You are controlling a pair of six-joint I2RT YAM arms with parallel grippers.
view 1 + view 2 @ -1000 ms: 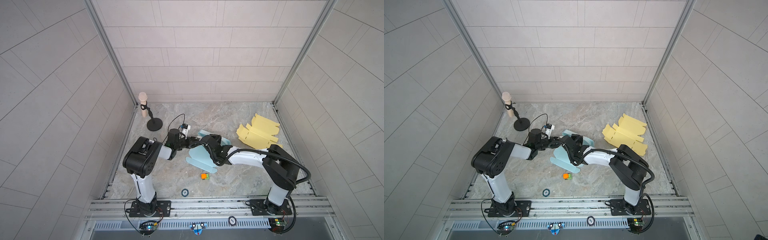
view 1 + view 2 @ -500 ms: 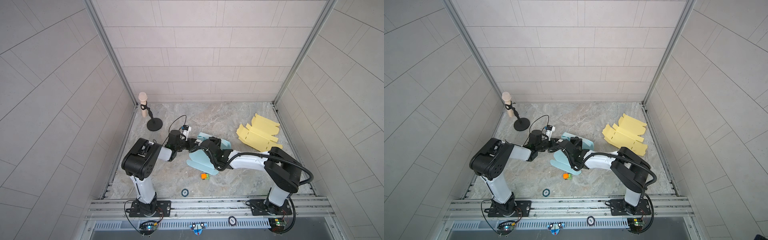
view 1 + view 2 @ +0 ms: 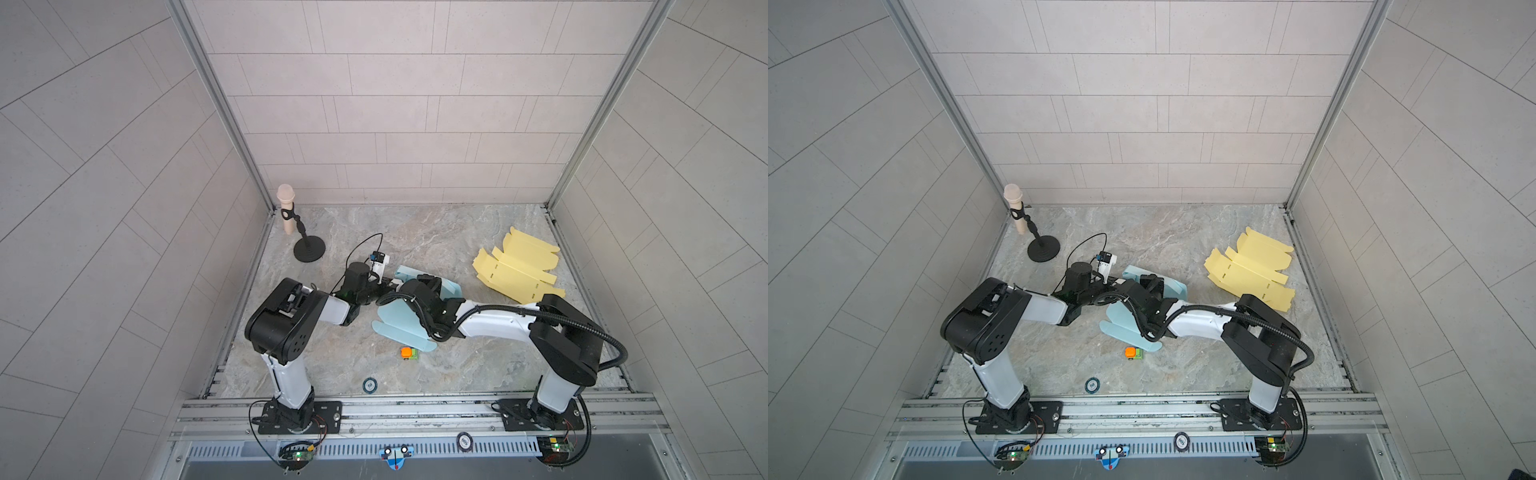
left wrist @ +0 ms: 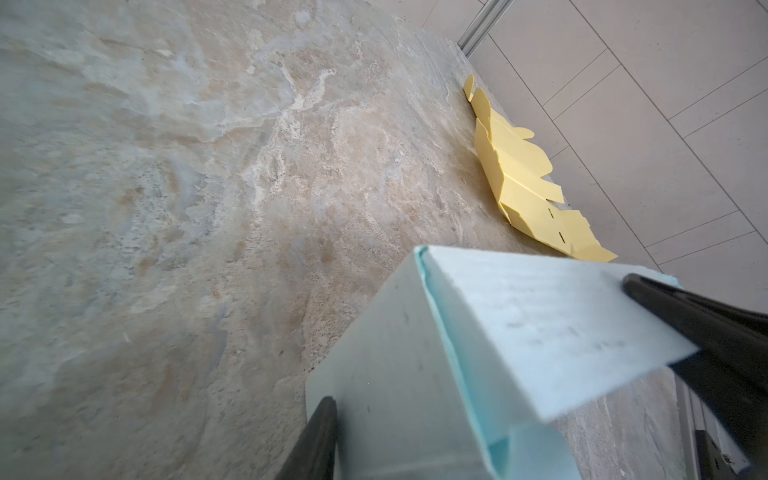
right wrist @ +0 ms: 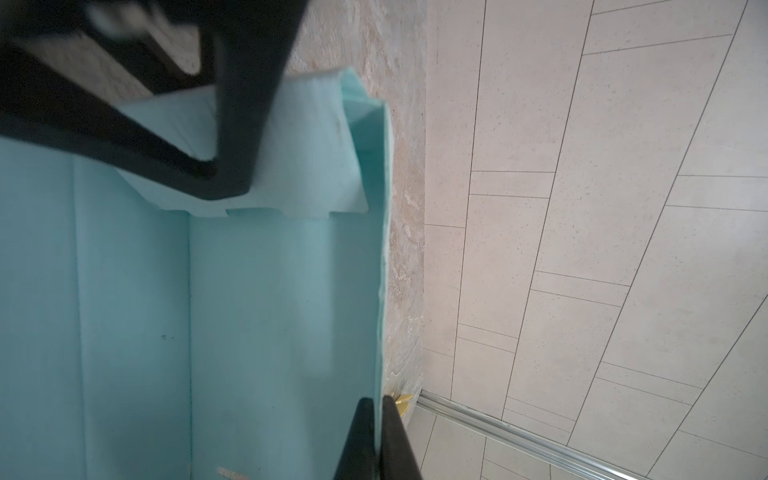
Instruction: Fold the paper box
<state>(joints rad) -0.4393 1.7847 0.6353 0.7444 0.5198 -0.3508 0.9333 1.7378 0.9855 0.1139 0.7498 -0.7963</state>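
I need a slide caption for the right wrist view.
Right gripper pinches a raised wall edge of the half-folded blue paper box.

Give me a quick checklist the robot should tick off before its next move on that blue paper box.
1. Right claw pinching a blue box wall edge: ok.
2. Left claw straddling the folded-over wall: ok; firm squeeze: cannot tell.
3. Folded wall's tabs seated in the floor: cannot tell.
4. All sides raised: not ok; the front flaps lie flat on the table.
5. Orange toy clear of those flaps: cannot tell; it sits right at their edge.
6. Yellow sheet out of the way: ok.
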